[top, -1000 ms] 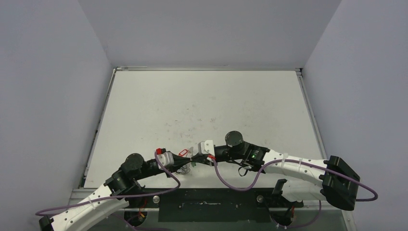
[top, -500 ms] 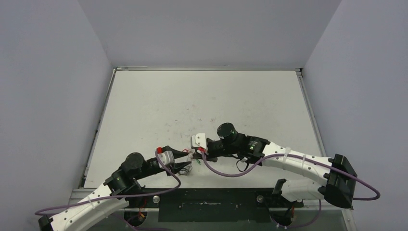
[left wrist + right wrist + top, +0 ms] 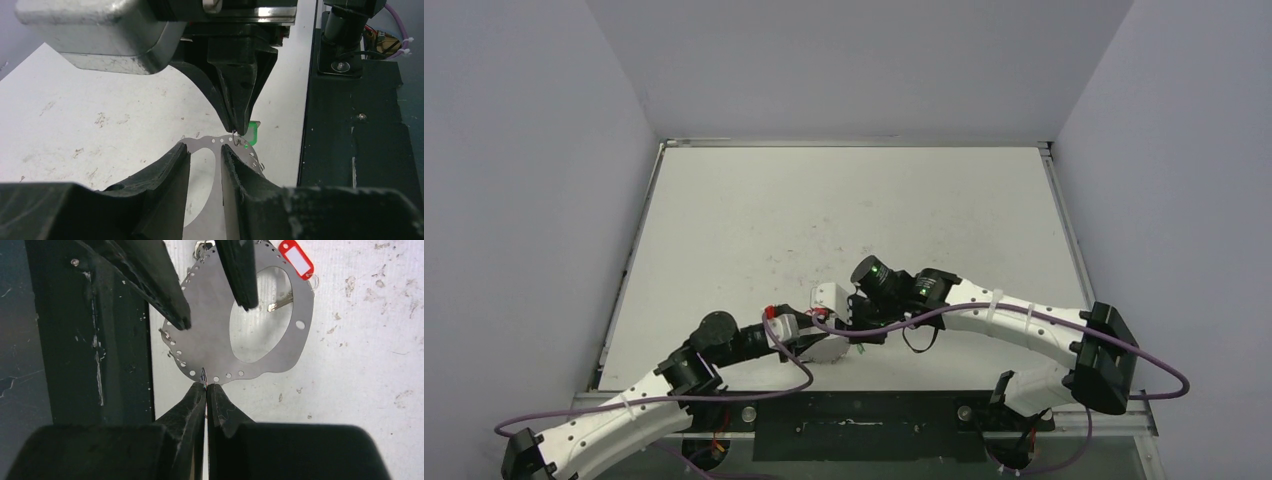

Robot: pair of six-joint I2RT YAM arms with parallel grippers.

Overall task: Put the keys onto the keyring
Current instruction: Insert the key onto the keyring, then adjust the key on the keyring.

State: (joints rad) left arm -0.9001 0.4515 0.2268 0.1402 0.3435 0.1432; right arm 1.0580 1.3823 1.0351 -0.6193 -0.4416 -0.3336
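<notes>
The keyring is a flat grey metal loop with small holes round its rim, held up near the table's front edge. My right gripper is shut, pinching a small wire ring at the keyring's rim. The green tag sits right beside those tips. My left gripper is open, its fingers straddling one side of the keyring; I cannot tell if they touch it. The red-tagged key lies at the keyring's far edge, its silver blade showing through the loop.
A black mounting strip runs along the near table edge, just beside the keyring. The scuffed white tabletop stretches back to grey walls. Purple cables loop off both wrists near the grippers.
The left gripper has opened from shut and slid right. The right gripper has stayed shut, and its arm has swung left with the wrist rolled. The red tag no longer shows from above.
</notes>
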